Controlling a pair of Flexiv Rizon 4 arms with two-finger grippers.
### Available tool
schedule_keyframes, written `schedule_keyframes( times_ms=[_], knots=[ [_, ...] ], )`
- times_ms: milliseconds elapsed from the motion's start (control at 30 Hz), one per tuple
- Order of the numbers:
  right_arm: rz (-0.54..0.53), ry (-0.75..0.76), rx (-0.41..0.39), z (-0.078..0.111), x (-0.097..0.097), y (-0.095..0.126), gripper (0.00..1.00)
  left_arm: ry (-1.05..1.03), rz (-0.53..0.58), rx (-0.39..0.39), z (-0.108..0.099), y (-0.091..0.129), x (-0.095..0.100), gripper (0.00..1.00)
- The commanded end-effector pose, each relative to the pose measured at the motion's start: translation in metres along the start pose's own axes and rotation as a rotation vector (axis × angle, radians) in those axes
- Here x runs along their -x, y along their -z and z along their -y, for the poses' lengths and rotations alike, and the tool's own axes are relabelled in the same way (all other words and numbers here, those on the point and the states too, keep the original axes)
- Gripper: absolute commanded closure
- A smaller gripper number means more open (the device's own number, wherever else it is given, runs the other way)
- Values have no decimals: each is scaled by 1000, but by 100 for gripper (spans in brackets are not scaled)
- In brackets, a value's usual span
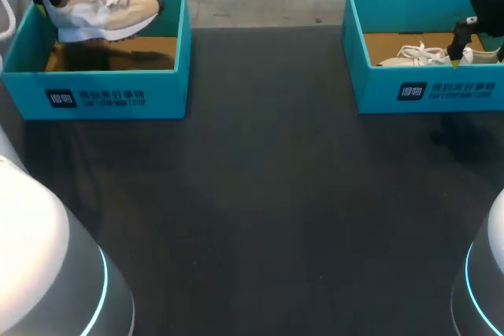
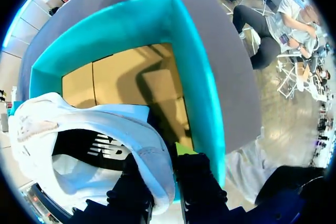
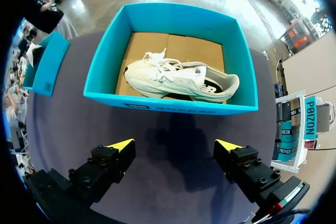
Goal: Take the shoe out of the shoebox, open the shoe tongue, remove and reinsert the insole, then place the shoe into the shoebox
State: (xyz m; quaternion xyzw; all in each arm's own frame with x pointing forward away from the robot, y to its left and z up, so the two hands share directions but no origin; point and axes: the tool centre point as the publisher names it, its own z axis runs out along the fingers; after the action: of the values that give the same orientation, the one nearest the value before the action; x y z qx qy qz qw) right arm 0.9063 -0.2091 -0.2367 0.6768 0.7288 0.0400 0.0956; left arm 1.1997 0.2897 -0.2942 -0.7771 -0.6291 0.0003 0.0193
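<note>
Our left hand (image 2: 163,169) pinches the heel of a white and beige shoe (image 1: 102,7) between its fingers, one inside the collar and one outside. It holds the shoe in the air over the left box (image 1: 94,92). The toe points toward the middle of the worktop (image 1: 260,194), and the sole is clear of the box's cardboard floor, where its shadow falls.

Our right hand (image 3: 174,145) hangs with its fingers spread wide and nothing between the yellow tips. A second shoe (image 3: 178,80), white with loose laces, lies inside the right box (image 3: 173,106), ahead of this hand and apart from it. Its toe is turned toward the left box. From the head view the right hand sits over the near right part of that box.

We count two teal boxes, one at each far side of the dark worktop and well apart. We count two shoes, one lifted and one boxed. We count two hands, one gripping and one spread.
</note>
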Motion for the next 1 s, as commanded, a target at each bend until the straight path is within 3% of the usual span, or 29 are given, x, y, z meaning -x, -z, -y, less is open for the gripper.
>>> schedule_keyframes(
  times_ms=[33,633,1000],
  knots=[
    [-1,0,1,0,0,0,0,1,-12,29,16,23,2,100],
    [-1,0,1,0,0,0,0,38,-90,104,43,80,7,100],
    [-1,0,1,0,0,0,0,47,-100,128,50,92,8,100]
  ],
)
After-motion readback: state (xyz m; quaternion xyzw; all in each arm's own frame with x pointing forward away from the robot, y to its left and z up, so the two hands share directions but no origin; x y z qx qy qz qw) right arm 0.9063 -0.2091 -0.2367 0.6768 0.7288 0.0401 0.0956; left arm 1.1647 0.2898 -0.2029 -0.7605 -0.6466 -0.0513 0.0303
